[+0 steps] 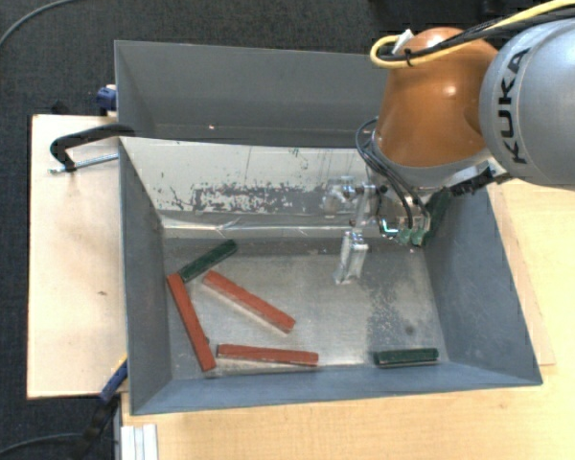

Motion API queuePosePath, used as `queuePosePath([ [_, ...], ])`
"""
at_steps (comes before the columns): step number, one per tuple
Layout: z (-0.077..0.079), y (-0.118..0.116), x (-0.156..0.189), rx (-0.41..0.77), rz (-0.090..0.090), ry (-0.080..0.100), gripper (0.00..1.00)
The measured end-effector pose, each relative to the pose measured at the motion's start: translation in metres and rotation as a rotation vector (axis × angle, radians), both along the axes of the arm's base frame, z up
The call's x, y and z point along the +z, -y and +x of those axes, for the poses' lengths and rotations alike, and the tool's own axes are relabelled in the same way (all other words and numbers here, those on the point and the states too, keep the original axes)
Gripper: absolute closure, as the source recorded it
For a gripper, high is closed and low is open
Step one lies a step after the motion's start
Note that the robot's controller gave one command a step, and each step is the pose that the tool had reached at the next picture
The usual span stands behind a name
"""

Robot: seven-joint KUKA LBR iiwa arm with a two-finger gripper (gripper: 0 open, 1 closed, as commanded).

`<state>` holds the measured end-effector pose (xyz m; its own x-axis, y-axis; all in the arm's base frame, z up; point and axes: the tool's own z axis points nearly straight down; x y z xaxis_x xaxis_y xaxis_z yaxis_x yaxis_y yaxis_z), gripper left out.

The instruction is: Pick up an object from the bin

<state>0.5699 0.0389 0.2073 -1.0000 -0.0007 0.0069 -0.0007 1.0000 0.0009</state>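
My gripper (350,260) hangs over the bin's middle right, close to the back wall, with nothing seen in it. The nearest thing is a red flat bar (248,301) lying slantwise on the floor to the gripper's lower left. A dark green bar (405,356) lies flat by the front wall, below and to the right of the gripper. Another dark green bar (208,260) rests tilted at the left, near the back wall.
Two more red bars lie on the floor: one (190,321) along the left wall, one (266,356) along the front wall. The arm with its orange cover reaches in over the bin's right back corner.
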Motion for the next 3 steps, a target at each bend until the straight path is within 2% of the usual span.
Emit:
queuePosePath([
  [1, -0.032, -0.074, -0.075, -0.022, 0.002, -0.003, 0.0],
  [2, -0.05, -0.081, -0.14, -0.075, -0.001, -0.001, 0.0],
  [3, -0.048, -0.081, -0.137, -0.076, 0.001, 0.006, 1.0],
])
